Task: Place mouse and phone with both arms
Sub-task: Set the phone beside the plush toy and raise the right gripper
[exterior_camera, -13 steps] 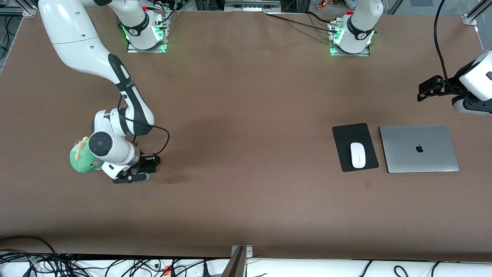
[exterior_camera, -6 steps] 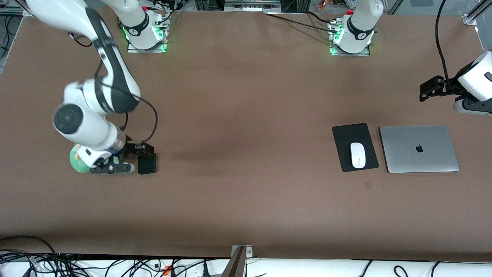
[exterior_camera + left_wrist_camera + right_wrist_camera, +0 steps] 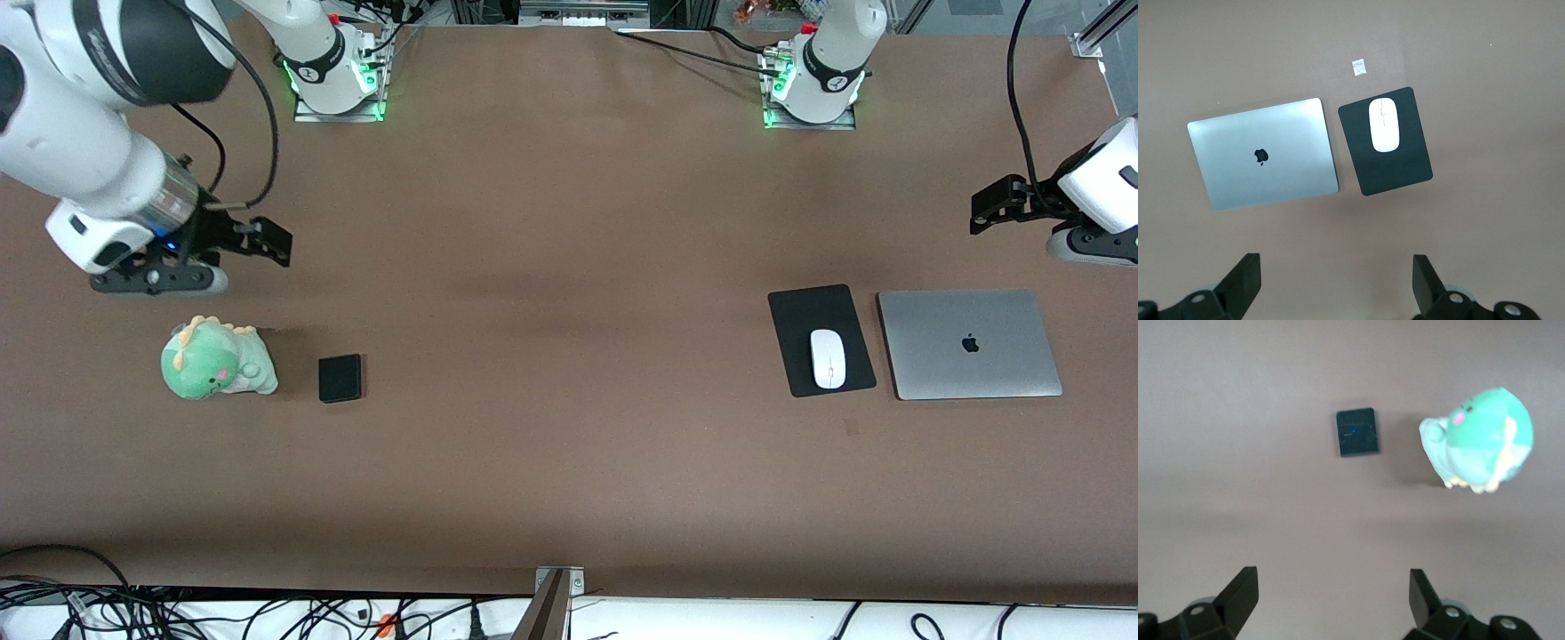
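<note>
The white mouse [image 3: 828, 358] lies on a black mouse pad [image 3: 800, 311] toward the left arm's end; it also shows in the left wrist view [image 3: 1385, 125]. The black phone [image 3: 340, 378] lies flat on the table toward the right arm's end, and shows in the right wrist view [image 3: 1357, 432]. My right gripper [image 3: 160, 280] is up over bare table at that end, open and empty [image 3: 1331, 583]. My left gripper [image 3: 1089, 244] is up over bare table at the left arm's end, open and empty [image 3: 1336, 267].
A green plush dinosaur [image 3: 213, 360] lies beside the phone, a little apart from it [image 3: 1478, 440]. A shut silver laptop [image 3: 969, 342] lies beside the mouse pad [image 3: 1263, 153]. A small white scrap [image 3: 1359, 65] lies near the pad.
My right gripper, which was down at the phone, has risen and swung away toward the right arm's end. The phone stays on the table beside the dinosaur. The left arm has barely moved.
</note>
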Tool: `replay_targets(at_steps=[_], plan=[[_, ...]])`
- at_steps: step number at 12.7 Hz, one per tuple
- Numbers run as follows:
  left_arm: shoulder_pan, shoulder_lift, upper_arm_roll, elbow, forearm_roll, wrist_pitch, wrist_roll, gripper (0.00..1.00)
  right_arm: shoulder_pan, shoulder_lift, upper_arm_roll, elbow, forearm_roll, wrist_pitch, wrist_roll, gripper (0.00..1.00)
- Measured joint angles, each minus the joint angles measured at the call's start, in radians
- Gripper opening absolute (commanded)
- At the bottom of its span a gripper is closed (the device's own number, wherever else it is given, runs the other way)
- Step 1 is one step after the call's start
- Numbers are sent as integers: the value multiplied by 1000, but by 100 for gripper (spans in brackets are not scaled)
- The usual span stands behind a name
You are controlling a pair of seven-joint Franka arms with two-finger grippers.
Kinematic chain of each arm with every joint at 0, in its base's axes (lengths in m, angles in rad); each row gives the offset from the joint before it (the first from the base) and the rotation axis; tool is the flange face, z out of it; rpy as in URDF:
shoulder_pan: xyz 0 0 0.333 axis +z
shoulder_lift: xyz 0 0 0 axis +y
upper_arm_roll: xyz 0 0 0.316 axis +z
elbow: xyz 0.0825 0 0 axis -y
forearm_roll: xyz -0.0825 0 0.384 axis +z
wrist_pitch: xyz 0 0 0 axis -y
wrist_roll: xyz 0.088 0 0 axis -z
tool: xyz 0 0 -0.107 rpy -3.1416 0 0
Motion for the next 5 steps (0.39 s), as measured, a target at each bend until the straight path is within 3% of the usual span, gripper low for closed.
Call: replay_targets(at_steps=[5], plan=[[0,0,0,0,0,0,1,100,-42,-9,-1,16,0,-36,-29,100]])
